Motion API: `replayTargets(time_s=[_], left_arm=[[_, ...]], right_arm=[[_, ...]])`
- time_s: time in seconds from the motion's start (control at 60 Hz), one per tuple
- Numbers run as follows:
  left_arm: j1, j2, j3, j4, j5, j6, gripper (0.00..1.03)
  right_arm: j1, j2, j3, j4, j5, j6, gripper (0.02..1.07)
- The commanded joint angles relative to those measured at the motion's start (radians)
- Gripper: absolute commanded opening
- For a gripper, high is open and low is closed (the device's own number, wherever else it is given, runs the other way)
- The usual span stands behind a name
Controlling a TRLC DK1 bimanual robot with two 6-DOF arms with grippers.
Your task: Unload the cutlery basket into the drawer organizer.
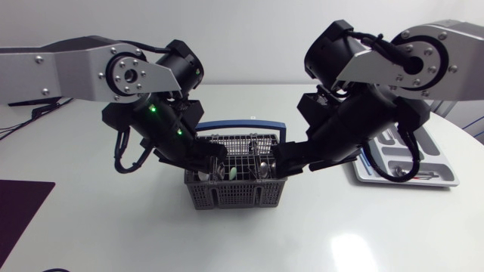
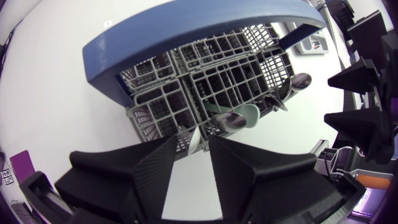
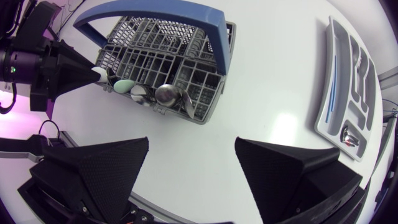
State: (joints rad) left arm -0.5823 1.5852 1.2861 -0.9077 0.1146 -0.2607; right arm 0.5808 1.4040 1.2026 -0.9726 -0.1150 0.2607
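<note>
- The left arm's matte black wedge-fingered gripper (image 2: pixel 194 144) is pinching, as far as I can make out, a slim pale utensil handle (image 3: pixel 98 74), with its fingers drawn almost together on either side of it.
- That piece is standing at one corner of the grey plastic lattice cutlery basket (image 1: pixel 234 195), which is sitting mid-table under its blue arched carry handle (image 2: pixel 186 31). I am reading the step as the picking of one piece, not yet lifted out.
- The right arm's gripper (image 3: pixel 193 163) is hanging over bare table just beside the basket's opposite side, fingers spread wide and holding nothing.
- The next move, I'd say, is calling for a straight pull upward, clearing the lattice cells and the blue arch (it is spanning right over the compartments). Then comes a carry to the long grey compartmented drawer organizer (image 1: pixel 408 183), lying well apart on the right arm's side.
- Waiting in the basket are a pale green spoon (image 3: pixel 123 85) and shiny metal spoons (image 3: pixel 166 94), bowls sticking up.
- The right arm is sitting between basket and organizer, so a handover or a retreat looks needed.
- A dark purple mat (image 1: pixel 23 211) is lying far off on the left arm's side, bothering nothing.
</note>
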Motion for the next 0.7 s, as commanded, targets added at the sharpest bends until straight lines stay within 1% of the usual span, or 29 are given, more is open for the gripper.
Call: replayTargets(time_s=[0.0,0.25,0.35,0.4,0.5,0.567,0.617,0.633,0.667,0.683], left_arm=[[0.010,0.024,0.025,0.006,0.019,0.021,0.35],[0.016,0.048,0.013,0.018,0.028,0.034,0.33],[0.016,0.056,0.013,0.018,0.028,0.038,0.29],[0.016,0.058,0.015,0.018,0.028,0.040,0.29],[0.019,0.058,0.019,0.020,0.028,0.040,0.23],[0.021,0.058,0.019,0.020,0.028,0.043,0.23],[0.021,0.058,0.021,0.020,0.028,0.046,0.19],[0.021,0.056,0.021,0.021,0.028,0.051,0.12],[0.022,0.055,0.021,0.023,0.028,0.055,0.09],[0.022,0.052,0.021,0.027,0.028,0.061,0.04]], right_arm=[[-0.006,0.030,-0.026,0.014,0.006,-0.009,1.02],[-0.012,0.041,-0.028,0.040,0.006,-0.021,1.02],[-0.013,0.049,-0.028,0.046,0.006,-0.023,1.02],[-0.013,0.050,-0.028,0.048,0.006,-0.023,1.02],[-0.013,0.053,-0.029,0.052,0.006,-0.025,1.02],[-0.013,0.058,-0.032,0.057,0.006,-0.026,1.02],[-0.013,0.061,-0.031,0.058,0.006,-0.026,1.02],[-0.015,0.064,-0.029,0.058,0.006,-0.026,1.02],[-0.015,0.064,-0.029,0.058,0.008,-0.026,1.02],[-0.015,0.064,-0.028,0.058,0.008,-0.026,1.02]])
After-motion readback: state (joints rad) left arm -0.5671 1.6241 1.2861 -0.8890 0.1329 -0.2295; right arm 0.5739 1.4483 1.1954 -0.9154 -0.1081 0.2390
